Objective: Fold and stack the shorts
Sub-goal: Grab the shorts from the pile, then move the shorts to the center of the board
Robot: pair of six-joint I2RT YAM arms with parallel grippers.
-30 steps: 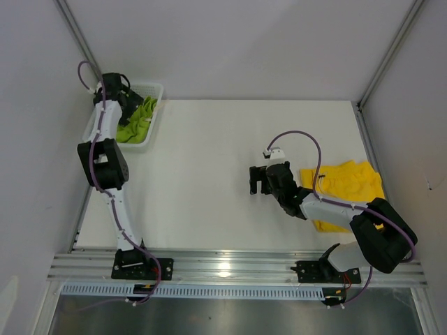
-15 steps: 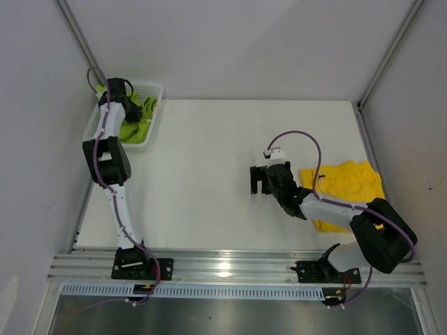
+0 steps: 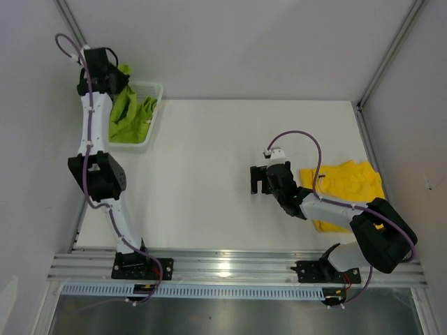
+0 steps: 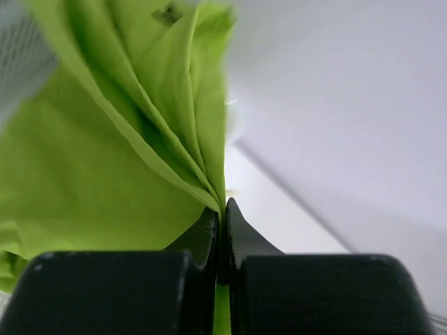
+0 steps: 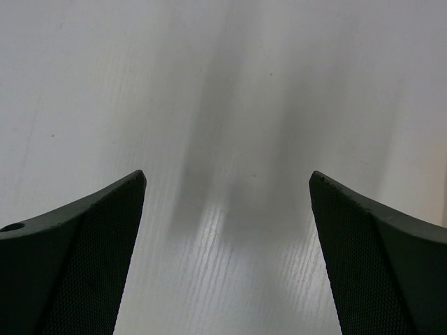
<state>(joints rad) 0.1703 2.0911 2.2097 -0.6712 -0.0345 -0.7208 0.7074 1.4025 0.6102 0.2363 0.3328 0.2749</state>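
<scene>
The lime green shorts (image 3: pixel 124 110) hang from my left gripper (image 3: pixel 117 72), which is shut on a bunched fold of them above the white basket (image 3: pixel 156 98) at the back left. In the left wrist view the green shorts (image 4: pixel 105 160) fill the left side, pinched between my fingertips (image 4: pixel 222 209). The yellow shorts (image 3: pixel 347 183) lie spread on the table at the right, partly under my right arm. My right gripper (image 3: pixel 260 180) hovers open over bare table left of them; between its fingers (image 5: pixel 84 237) only white tabletop shows.
The basket sits in the table's back left corner against the grey wall. Metal frame posts (image 3: pixel 391 56) rise at the back corners. An aluminium rail (image 3: pixel 230 269) runs along the near edge with both arm bases on it.
My left gripper closed on the green shorts in the basket and rose, pulling the fabric up and toward the back. The right arm stayed still.
</scene>
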